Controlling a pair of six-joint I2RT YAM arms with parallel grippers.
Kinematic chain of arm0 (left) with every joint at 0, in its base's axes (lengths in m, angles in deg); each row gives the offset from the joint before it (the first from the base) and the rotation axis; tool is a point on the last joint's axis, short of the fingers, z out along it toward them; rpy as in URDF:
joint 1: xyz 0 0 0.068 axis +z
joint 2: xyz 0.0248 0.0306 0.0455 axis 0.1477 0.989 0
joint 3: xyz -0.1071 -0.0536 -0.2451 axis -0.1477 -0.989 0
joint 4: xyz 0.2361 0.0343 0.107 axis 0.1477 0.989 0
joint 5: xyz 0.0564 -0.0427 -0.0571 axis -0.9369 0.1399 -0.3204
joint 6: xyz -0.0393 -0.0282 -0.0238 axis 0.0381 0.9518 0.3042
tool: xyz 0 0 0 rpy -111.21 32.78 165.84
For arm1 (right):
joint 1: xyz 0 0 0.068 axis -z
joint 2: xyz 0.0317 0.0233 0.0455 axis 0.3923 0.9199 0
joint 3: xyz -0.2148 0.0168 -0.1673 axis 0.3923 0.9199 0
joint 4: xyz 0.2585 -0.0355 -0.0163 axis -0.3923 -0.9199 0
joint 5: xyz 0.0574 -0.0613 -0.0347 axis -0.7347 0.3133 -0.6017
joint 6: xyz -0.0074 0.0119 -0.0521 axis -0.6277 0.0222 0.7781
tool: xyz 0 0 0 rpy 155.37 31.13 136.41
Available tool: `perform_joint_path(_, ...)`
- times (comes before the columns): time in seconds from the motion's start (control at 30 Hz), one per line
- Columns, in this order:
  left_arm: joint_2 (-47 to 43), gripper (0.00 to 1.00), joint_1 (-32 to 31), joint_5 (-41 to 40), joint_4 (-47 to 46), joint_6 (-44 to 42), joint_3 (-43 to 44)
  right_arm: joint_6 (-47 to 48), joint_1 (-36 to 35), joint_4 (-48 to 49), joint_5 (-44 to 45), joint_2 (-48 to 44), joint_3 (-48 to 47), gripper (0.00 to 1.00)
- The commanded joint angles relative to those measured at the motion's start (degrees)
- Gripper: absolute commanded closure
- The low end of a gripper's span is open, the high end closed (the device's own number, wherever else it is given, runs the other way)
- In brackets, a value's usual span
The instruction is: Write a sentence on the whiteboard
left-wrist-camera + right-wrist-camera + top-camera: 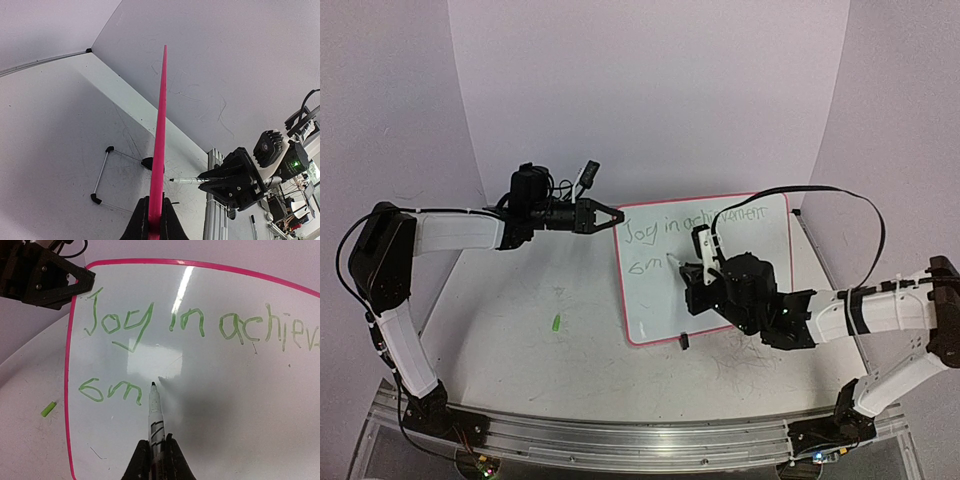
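At the whiteboard [650,300]'s upper-left corner the left gripper [616,216] clamps its rim, while the right gripper [156,452] pinches a marker [155,415] just right of the sentence [186,324]'s 2nd line.

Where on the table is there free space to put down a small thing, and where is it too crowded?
The widest bare patch is left of the whiteboard, between its pink rim and the left arm; only a small green piece lies there. The board's right side is crowded: the right gripper holds a marker over it.
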Motion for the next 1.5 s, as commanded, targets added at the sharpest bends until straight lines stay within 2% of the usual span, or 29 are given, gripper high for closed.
perform_joint_path(0.0, -1.69, 1.0, 0.0, 0.13, -1.61, 0.02, 0.09, -0.65, 0.17, 1.42, 0.54, 0.97, 0.57, 1.0)
perform_joint_path(0.4, -1.86, 1.0, 0.01, 0.09, -1.59, -0.07, 0.1, -0.61, 0.52, 1.26, 3.29, 3.13, -0.07, 1.0)
perform_joint_path(1.13, -1.86, 1.0, 0.0, 0.1, -1.43, -0.11, 0.19, 1.4, 0.21, -0.33, -2.02, 3.99, -0.22, 1.0)
perform_joint_path(1.47, -1.52, 1.0, 0.0, 0.17, -1.39, -0.07, 0.29, 0.52, 0.14, -1.44, 0.14, 1.75, 2.01, 1.0)
